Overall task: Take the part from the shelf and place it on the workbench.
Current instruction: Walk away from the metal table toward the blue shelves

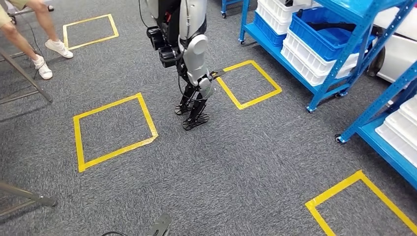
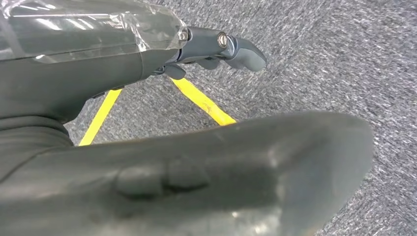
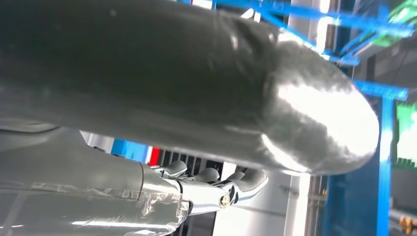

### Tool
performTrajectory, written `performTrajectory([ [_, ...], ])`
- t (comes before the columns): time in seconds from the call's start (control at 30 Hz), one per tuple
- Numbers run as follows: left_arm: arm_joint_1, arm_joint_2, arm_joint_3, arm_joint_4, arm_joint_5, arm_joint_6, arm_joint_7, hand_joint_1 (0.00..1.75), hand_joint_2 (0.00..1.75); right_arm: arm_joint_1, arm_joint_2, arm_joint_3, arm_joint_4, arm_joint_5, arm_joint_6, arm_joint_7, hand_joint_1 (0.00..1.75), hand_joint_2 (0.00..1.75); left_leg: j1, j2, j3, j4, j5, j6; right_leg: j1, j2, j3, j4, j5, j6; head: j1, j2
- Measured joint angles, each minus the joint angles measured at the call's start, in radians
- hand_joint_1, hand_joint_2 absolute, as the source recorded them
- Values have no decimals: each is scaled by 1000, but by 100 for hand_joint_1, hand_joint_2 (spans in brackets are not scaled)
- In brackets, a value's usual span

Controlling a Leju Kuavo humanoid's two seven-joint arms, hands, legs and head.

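My left hand point(image 2: 196, 157) hangs over the grey carpet. Its thick thumb is close to the camera, its dark fingers point(image 2: 221, 46) are stretched out, and it holds nothing. A corner of yellow floor tape point(image 2: 201, 101) lies just beyond them. My right hand point(image 3: 196, 93) is also empty, its fingers point(image 3: 221, 189) loosely apart, with blue shelf posts point(image 3: 386, 147) blurred behind it. In the head view the blue shelf point(image 1: 295, 59) stands at the right, carrying white bins point(image 1: 307, 59) and a blue bin point(image 1: 327, 32). I cannot make out a part in them.
A humanoid body with a hanging silver arm point(image 1: 195, 51) and black feet point(image 1: 193, 115) stands on the carpet at top centre. Yellow tape squares point(image 1: 114, 130) mark the floor. A person's legs in white shoes point(image 1: 58, 48) are at top left, beside metal stand legs point(image 1: 24, 73). A second blue rack point(image 1: 388, 132) is at far right.
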State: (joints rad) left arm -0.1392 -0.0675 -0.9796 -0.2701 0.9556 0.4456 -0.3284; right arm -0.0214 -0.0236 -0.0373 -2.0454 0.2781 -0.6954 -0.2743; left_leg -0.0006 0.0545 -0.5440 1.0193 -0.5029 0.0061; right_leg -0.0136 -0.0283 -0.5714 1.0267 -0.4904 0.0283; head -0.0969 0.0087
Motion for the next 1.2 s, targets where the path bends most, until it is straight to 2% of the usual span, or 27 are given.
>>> performTrajectory([
  [0.07,0,0,0,0,0,0,0,0,0,0,0,0,0,0,0,0,0,0,2,5,2,2,-3,-9,-1,13,-2,-2,4,-12,-3,0],
  [0.13,-2,0,0,0,0,0,0,0,0,0,0,0,0,0,0,0,0,0,5,-9,-11,43,-36,-19,-4,21,-3,-6,9,-23,-5,0],
  [0.17,-2,0,0,0,0,1,0,0,0,0,0,0,0,0,0,1,0,0,7,-20,-30,91,-66,-24,-5,25,-3,-7,10,-27,-7,0],
  [0.23,0,0,0,0,0,1,0,0,0,0,0,0,0,0,0,1,0,0,9,-36,-87,223,-128,-29,-3,35,-6,-6,11,-33,-10,0],
  [0.27,1,0,0,0,0,1,0,0,0,0,0,0,0,0,0,2,0,0,9,-40,-108,269,-139,-29,-1,42,-6,-6,11,-34,-10,0],
  [0.3,2,0,0,0,0,1,0,0,0,0,0,0,0,0,0,2,0,0,9,-42,-114,281,-132,-27,0,49,-6,-6,11,-34,-10,0],
  [0.33,2,0,0,0,0,1,0,0,0,0,0,0,0,0,0,2,0,0,8,-45,-102,252,-107,-24,0,57,-4,-6,11,-34,-10,0],
  [0.4,1,1,0,0,-1,1,0,0,0,0,0,0,0,0,0,2,0,0,7,-66,-44,122,-36,-11,1,72,-1,-6,11,-33,-9,0],
  [0.43,0,1,0,0,-1,2,0,0,0,0,0,0,0,0,0,2,0,0,6,-80,-19,61,-13,-5,2,79,-2,-5,12,-31,-8,0],
  [0.47,0,2,0,0,-2,2,0,0,0,-1,0,0,0,1,0,2,0,0,4,-90,-3,21,-1,-1,1,86,-4,-4,13,-28,-8,0],
  [0.5,0,2,0,0,-2,2,0,0,0,-1,0,0,0,1,0,2,0,0,2,-96,1,5,-2,1,0,92,-7,-4,14,-23,-7,0],
  [0.57,-1,2,0,0,-2,3,1,0,0,0,-1,0,-1,2,0,3,0,0,1,-85,3,-6,3,5,-4,99,-11,-5,17,-12,-9,0],
  [0.6,-3,2,0,0,-2,3,1,0,0,1,-2,0,-1,2,0,3,0,0,3,-78,6,-14,7,10,-4,92,-14,3,11,-8,-9,0],
  [0.63,-4,2,0,0,-2,3,1,0,0,1,-3,0,-1,3,0,3,0,0,5,-71,8,-21,12,15,-4,80,-23,24,-4,-5,-7,0],
  [0.67,-5,2,0,0,-3,3,1,0,0,0,-3,0,-1,3,0,3,0,0,8,-63,10,-28,16,19,-4,64,-42,66,-31,-3,-5,0],
  [0.73,-4,2,0,0,-3,3,3,0,0,0,-4,0,-1,4,0,4,0,0,8,-47,8,-28,17,22,-6,43,-101,192,-95,5,-1,0],
  [0.77,-4,2,0,0,-4,2,4,0,0,1,-4,0,-1,4,0,5,0,0,8,-39,7,-27,17,22,-8,39,-126,245,-113,9,-1,0],
  [0.8,-4,2,0,0,-4,1,5,0,0,2,-4,0,-1,4,0,5,0,0,8,-31,6,-26,16,22,-9,38,-136,267,-113,13,-1,0],
  [0.83,-4,2,0,0,-4,0,6,0,0,2,-4,0,-1,4,0,5,0,0,9,-24,6,-23,14,20,-10,35,-125,246,-92,15,-1,0],
  [0.9,-6,2,0,0,-4,0,6,0,0,3,-4,0,-1,5,0,5,0,0,11,-11,7,-15,6,13,-11,16,-60,120,-28,17,0,0],
  [0.93,-6,2,0,0,-5,-1,6,0,0,3,-4,0,-1,6,0,5,0,0,9,-6,6,-8,1,7,-10,6,-30,59,-7,15,1,0],
  [0.97,-7,2,0,0,-5,0,6,0,0,3,-4,0,-1,6,0,5,0,0,7,-3,5,-3,-3,2,-8,0,-12,20,3,11,0,0],
  [1.0,-8,2,0,0,-6,0,6,0,0,3,-4,0,0,6,0,5,0,0,4,0,4,1,-5,-3,-6,-2,-7,6,1,5,-1,0],
  [1.1,-11,2,0,0,-8,0,6,0,0,3,-4,0,-1,7,0,5,0,0,6,2,4,9,-14,-15,-5,16,-11,4,5,-12,-5,0],
  [1.13,-12,2,0,0,-9,0,6,0,0,3,-4,0,-1,8,0,4,0,0,8,-6,-2,29,-30,-20,-6,19,-11,2,7,-18,-6,0],
  [1.2,-13,2,0,0,-10,0,7,0,0,2,-4,0,-1,8,0,4,0,0,10,-30,-43,129,-91,-27,-8,26,-12,0,9,-26,-9,0],
])
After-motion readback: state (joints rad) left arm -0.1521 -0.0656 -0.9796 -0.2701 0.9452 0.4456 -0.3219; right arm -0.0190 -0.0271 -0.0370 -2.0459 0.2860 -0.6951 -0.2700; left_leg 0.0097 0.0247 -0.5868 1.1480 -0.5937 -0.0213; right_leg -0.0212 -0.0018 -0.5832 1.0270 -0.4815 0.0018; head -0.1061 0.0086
